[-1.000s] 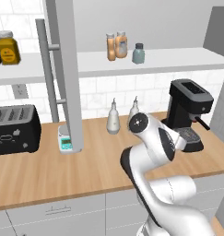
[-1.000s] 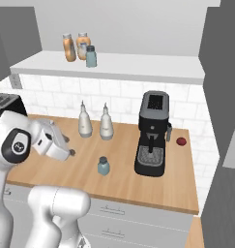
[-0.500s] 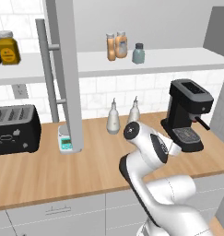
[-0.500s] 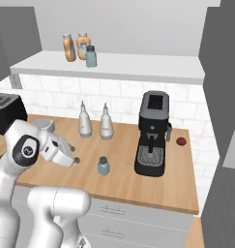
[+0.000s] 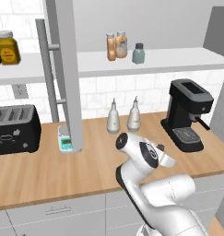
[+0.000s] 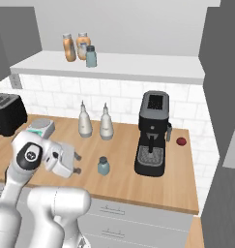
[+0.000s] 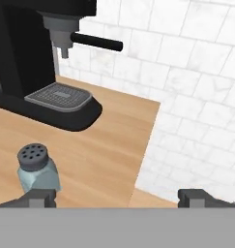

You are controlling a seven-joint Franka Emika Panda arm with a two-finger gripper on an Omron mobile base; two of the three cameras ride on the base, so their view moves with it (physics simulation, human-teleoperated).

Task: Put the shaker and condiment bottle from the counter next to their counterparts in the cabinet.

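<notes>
The pale blue-grey shaker with a dark cap stands on the wooden counter, in front of the coffee machine. My gripper hangs just left of it, open, fingers pointing at it with a small gap between. In the hand view the shaker sits low at the left, just above one fingertip, outside the open gripper. On the cabinet shelf two orange condiment bottles stand side by side with a second shaker to their right.
The black coffee machine stands right of the shaker. Two white teardrop bottles stand by the tiled wall. The grey cabinet door hangs open over a small scale; a toaster is further left. A small red thing lies at the counter's right end.
The gripper has swung down and toward the counter shaker, staying open. The things on the counter and shelf have not moved.
</notes>
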